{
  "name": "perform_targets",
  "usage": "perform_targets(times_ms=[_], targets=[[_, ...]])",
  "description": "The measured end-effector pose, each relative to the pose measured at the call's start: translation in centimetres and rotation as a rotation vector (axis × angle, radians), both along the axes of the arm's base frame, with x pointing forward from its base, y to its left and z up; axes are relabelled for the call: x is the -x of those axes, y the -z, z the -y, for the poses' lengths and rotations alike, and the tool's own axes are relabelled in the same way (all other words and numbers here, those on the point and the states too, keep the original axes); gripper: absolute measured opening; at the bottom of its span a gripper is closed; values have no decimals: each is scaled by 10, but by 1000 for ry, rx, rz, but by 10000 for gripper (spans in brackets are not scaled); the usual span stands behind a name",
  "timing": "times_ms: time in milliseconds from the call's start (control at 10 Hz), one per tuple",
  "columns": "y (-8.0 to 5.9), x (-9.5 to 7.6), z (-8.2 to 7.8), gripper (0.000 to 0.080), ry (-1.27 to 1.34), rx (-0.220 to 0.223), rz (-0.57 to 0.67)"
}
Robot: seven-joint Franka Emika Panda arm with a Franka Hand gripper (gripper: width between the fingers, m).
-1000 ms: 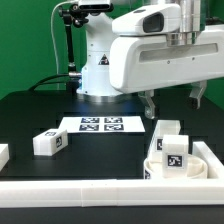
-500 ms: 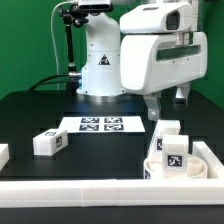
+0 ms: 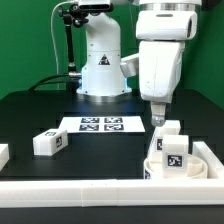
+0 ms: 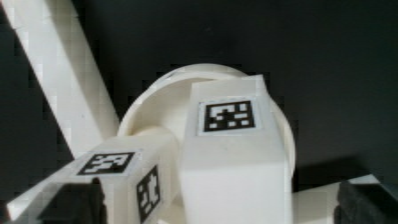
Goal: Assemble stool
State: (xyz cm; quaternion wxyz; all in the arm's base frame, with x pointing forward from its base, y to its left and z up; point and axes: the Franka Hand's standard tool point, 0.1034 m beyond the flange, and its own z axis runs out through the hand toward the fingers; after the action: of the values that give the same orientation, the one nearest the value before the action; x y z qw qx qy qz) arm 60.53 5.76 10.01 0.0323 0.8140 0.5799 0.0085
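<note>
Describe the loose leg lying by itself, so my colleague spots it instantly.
Start at the marker board in the middle of the black table. Just off its front corner, toward the exterior view's left, a white oblong leg block lies flat with a tag on its end. Unlike the tagged blocks crowded at the exterior view's right, it lies alone on bare black.

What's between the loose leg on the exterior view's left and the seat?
Only bare black table. The exterior view shows nothing between the loose leg and the seat. The marker board lies farther back, off that line.
</note>
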Motion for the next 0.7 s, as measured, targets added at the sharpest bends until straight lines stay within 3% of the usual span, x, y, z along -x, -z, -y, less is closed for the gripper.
perform_targets(times_ms=[700], targets=[[19, 7, 4, 648, 6, 7, -29]])
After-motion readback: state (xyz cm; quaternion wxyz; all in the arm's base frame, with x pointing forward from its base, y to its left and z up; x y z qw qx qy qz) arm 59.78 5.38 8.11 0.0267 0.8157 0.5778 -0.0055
